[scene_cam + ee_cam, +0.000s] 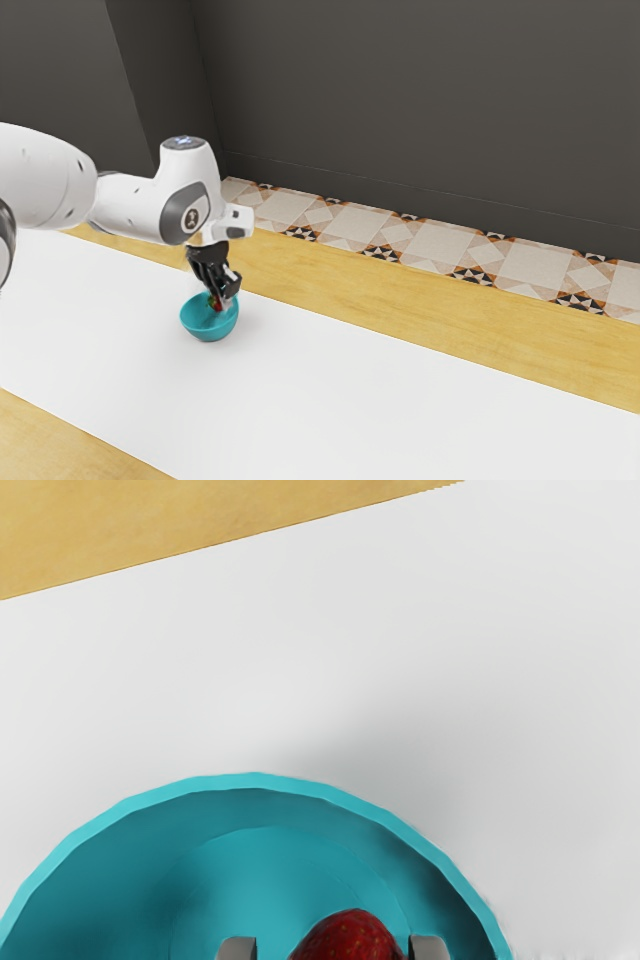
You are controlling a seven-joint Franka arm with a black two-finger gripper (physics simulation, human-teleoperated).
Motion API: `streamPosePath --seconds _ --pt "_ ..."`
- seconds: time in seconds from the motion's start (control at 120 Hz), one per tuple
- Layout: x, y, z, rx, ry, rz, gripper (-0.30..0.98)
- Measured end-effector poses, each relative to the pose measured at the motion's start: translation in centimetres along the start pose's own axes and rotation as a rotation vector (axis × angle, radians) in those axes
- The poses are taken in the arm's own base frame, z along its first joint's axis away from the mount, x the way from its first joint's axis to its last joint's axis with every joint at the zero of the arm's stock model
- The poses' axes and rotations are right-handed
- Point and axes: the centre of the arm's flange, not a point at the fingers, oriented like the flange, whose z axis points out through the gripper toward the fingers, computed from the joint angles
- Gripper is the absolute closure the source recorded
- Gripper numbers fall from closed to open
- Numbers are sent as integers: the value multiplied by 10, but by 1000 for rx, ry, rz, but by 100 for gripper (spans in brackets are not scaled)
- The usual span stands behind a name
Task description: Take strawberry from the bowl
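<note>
**Black gripper [223,298] down at the strawberry [350,937] in the turquoise bowl [208,329]**

The strawberry is in the bowl, with its red, seeded skin showing inside the rim in the wrist view. It sits off the bowl's middle, and the exterior view has it toward the side of the bowl that faces the table's far edge. Whether it rests on the bowl's floor or hangs just above it, I cannot tell.

The gripper points down, tilted a little, with its lower end at the strawberry and over the bowl's far part. I cannot tell whether it stands wide or narrow, or whether it has hold of the fruit.

The white arm [130,204] comes in from the exterior view's left and bends downward above the bowl. The bowl stands upright on the long white covering [350,400] of the table, near the covering's far edge and well apart from its near edge. A soft shadow lies on the white just beside the bowl.

Along both long edges of the covering runs bare yellowish wood [440,325]. Beyond the table's far edge lies a strip of patterned floor tiles [350,224], pale with orange and black star shapes, and behind that stands a dark grey wall [420,100].
</note>
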Motion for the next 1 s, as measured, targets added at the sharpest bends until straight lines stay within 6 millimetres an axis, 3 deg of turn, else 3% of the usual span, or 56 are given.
streamPosePath --seconds 0.125,0.283,0.508,0.7,0.917,1.0 --pt "1 22 -24 -6 27 32 63" --pt "7 70 -29 -9 17 106 65" --pt "12 95 1 -5 -39 140 65" --pt "15 100 17 -1 -61 141 63" --pt "16 102 15 -13 -56 139 26" --pt "17 102 -11 -15 -21 142 18"
